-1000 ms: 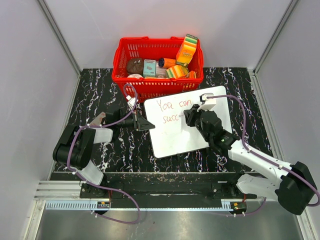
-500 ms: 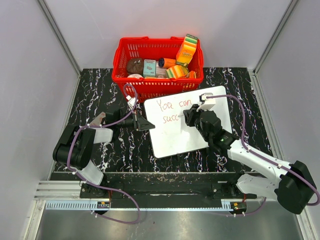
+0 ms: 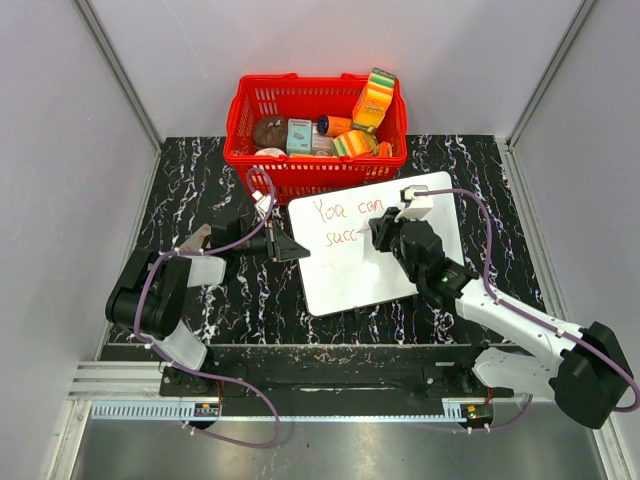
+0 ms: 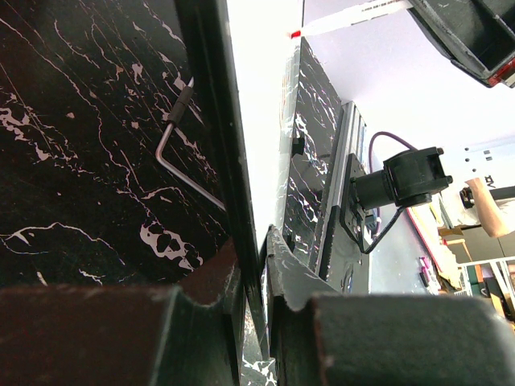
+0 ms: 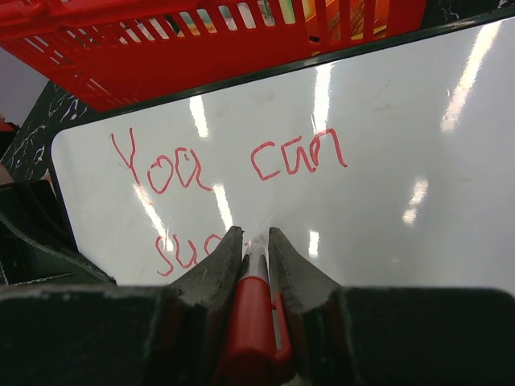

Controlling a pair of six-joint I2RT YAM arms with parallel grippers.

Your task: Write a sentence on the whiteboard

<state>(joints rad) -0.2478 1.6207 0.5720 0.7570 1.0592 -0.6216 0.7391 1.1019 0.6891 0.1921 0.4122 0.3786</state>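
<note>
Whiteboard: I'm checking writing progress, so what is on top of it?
On the flat white whiteboard, red marker lettering reads "You can", then "succ"; the right fingers, gripping a red marker pen, cover anything after.

two arms in black and white, strung with purple cable

the left black-jointed arm with pale translucent link shells [image 3: 160, 295] and the right black-jointed arm with glossy white link shells [image 3: 520, 322] are each finished with a bulky black base housing [image 3: 590, 378]. a thin purple cable [image 3: 225, 245] is run along each arm. a small white camera block [image 3: 415, 205] is fitted at the right wrist. the left dark two-finger gripper [image 4: 253, 245] and the right dark two-finger gripper [image 5: 256, 240] are made with matte, scuffed fingers, tapered towards rounded tips.
</note>
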